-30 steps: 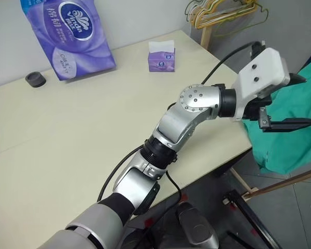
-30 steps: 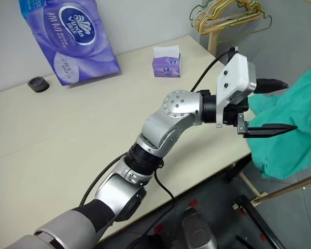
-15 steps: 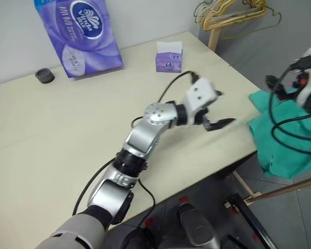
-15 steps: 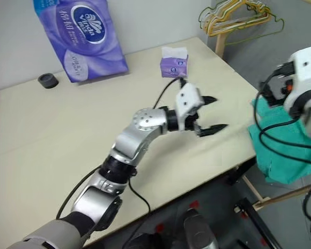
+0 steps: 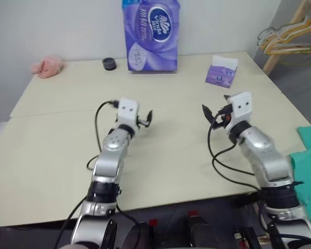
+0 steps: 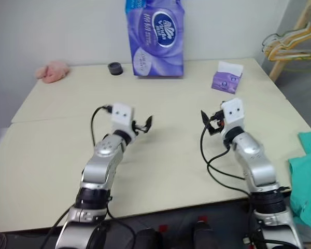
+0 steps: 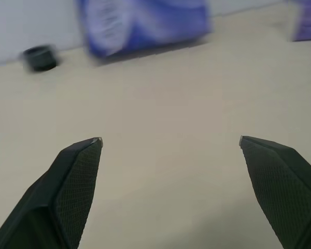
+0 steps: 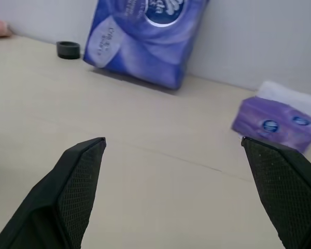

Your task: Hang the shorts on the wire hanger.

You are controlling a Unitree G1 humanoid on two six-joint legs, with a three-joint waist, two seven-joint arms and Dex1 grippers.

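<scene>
While both arms reach level over table, left end effector wide, right end effector wide

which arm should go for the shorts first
Probably the right. The shorts hang off the table's right edge, just beside the right arm, while the left gripper sits far across the tabletop. Both grippers, including the right gripper, have open, empty jaws, so only nearness separates them.

Even bright indoor light, soft faint shadows; left wrist view motion-blurred; head views blurred at the arms
</scene>
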